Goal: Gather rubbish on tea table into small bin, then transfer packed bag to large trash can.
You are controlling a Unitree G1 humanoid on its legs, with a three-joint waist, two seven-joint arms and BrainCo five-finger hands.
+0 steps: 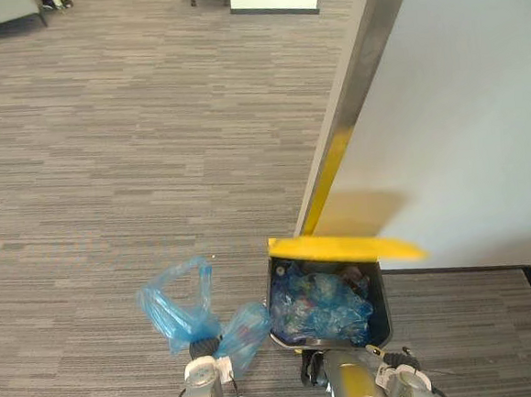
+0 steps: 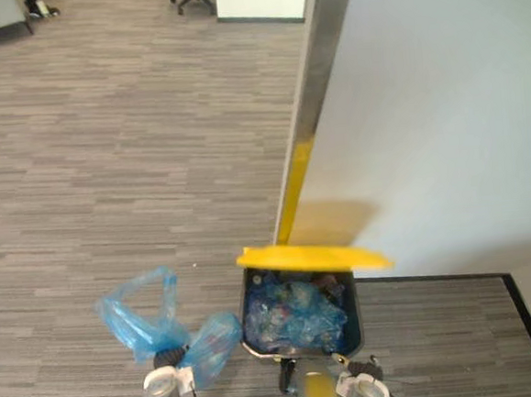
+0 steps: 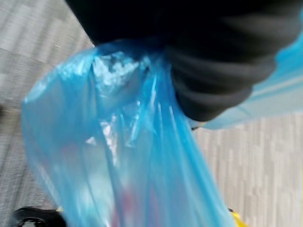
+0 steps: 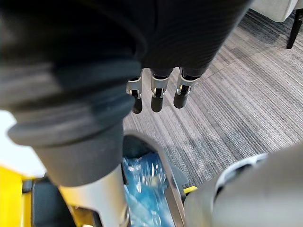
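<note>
**Bag short of the can: a drop here lands on carpet**

The nearest risk sits at the left hand (image 1: 201, 349) itself. The blue bag (image 1: 174, 302) is thin, slippery plastic bunched at the neck, and it could slide free or tear under its load. It hangs over the carpet (image 1: 107, 174), just beside the large trash can (image 1: 385, 304) on the robot's left and not over the opening, so letting go now would likely spill it on the floor. Swung across too low, its bulging side could snag the can's rim. The can holds a heap of blue bags (image 1: 322, 309) close to the top, so another may sit proud and roll out, or stop the raised yellow lid (image 1: 338, 247) from closing.

The left hand carries the bag by its gathered neck. In the left wrist view the plastic and the dark cover hide the grip, so I cannot tell how tightly it is closed. The right hand (image 4: 161, 97) hangs by the can's edge with fingers straight and relaxed, holding nothing
</note>
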